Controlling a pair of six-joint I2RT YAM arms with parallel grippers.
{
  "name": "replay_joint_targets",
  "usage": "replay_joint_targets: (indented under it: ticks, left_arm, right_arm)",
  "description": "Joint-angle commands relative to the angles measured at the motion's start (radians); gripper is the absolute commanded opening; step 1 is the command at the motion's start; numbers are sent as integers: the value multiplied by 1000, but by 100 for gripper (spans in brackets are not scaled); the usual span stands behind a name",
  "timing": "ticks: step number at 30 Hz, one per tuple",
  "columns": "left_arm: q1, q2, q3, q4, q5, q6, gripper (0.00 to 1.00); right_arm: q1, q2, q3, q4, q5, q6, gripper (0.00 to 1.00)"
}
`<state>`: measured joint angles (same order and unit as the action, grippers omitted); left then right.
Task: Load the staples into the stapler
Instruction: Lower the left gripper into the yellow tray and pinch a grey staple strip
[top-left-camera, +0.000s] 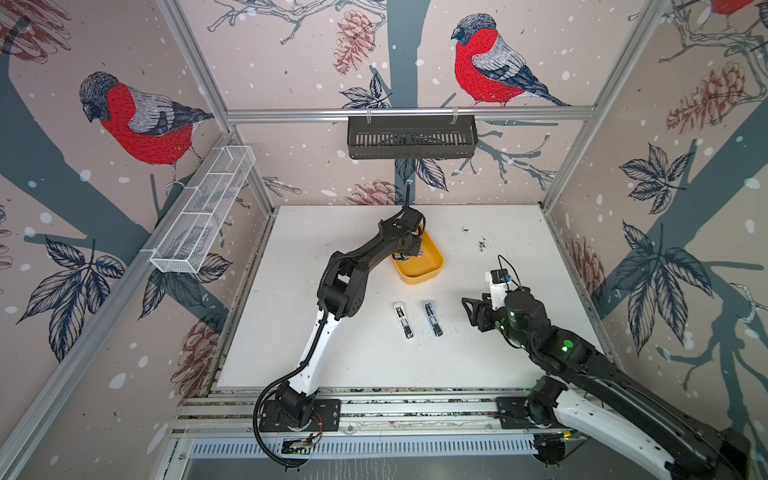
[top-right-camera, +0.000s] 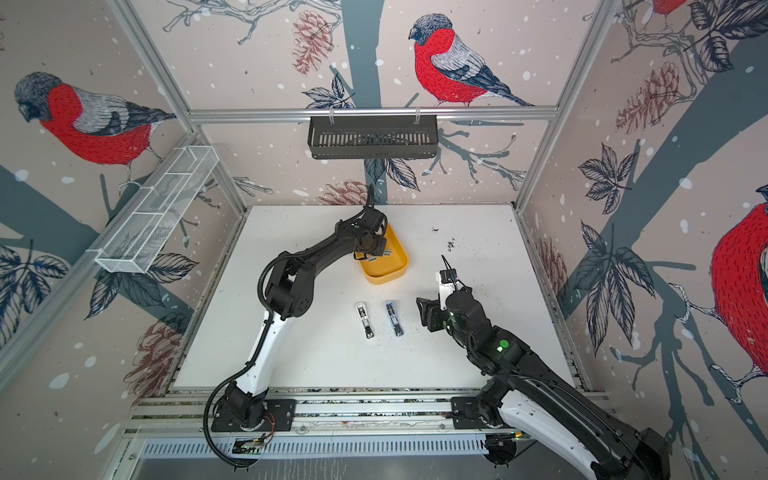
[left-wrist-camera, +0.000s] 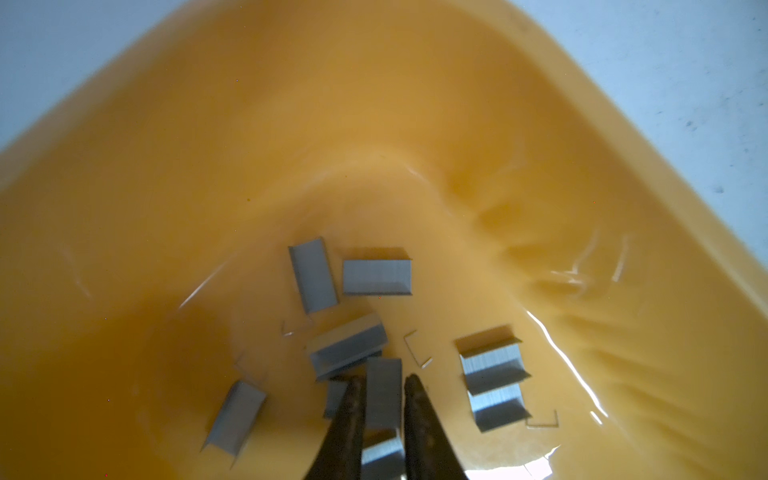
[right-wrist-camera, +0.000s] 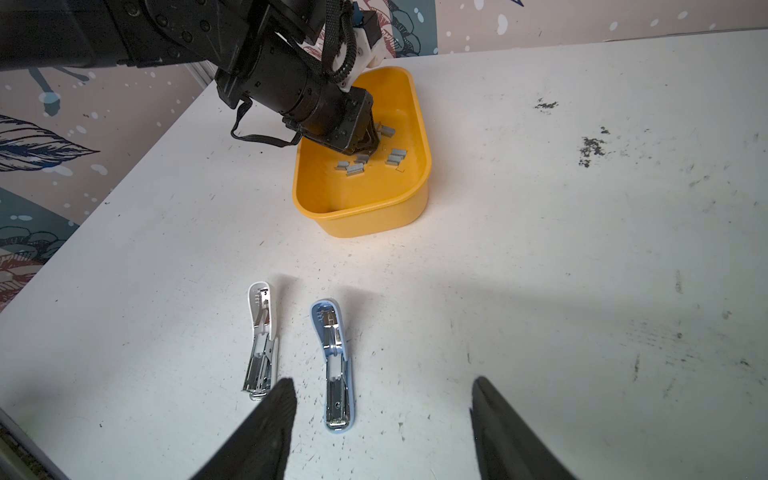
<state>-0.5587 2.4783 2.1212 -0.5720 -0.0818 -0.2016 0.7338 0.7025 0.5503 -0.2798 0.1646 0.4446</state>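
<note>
The left gripper (left-wrist-camera: 382, 380) was slightly open around one staple strip (left-wrist-camera: 383, 403) inside the yellow tray (left-wrist-camera: 374, 124), with loose strips (left-wrist-camera: 376, 276) just beside its fingers. Once the fingers close, a straight, slow lift should keep the strip square. The right gripper (right-wrist-camera: 382, 415) stood wide, empty, the open blue stapler (right-wrist-camera: 337, 365) just ahead.

"What's hanging at the back?"

"A black slotted basket (top-left-camera: 411, 141), clipped to the aluminium rail (top-left-camera: 291, 115). Along the left wall there's a white wire basket (top-left-camera: 203, 216), split into compartments and tilted."

"And on the white table (top-left-camera: 353, 365)?"

"A yellow tray (right-wrist-camera: 374, 220) with rounded corners, toward the back, near the middle. Off to its right there are dark smudges (right-wrist-camera: 592, 145) on the tabletop, and fine specks nearer the front."

"The walls?"

"Wallpaper with red-breasted birds (top-left-camera: 141, 120), pine cones (top-left-camera: 353, 39) and dark leaves."
</note>
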Motion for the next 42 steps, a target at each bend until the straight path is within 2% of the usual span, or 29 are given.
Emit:
replay_joint_targets:
  ticks: [1,4,9,29,37,42]
  left_arm:
    - [0,-1,10,-23,-25,10,29]
    - [-3,0,8,-28,-34,14,29]
    - [-4,1,10,-32,-40,20,23]
    - [-8,22,34,-63,-56,31,23]
    - [-9,10,35,-68,-56,31,15]
    - [-9,-31,40,-73,-25,21,14]
  right_arm:
    - [-1,-2,-1,26,-7,-3,67]
    - [-3,-4,-1,25,-8,-2,67]
    - [-4,-4,-3,27,-9,-3,68]
    - [-6,-9,-8,29,-11,1,68]
    - [-7,-11,-6,30,-11,1,68]
    - [-10,-17,0,27,-14,0,68]
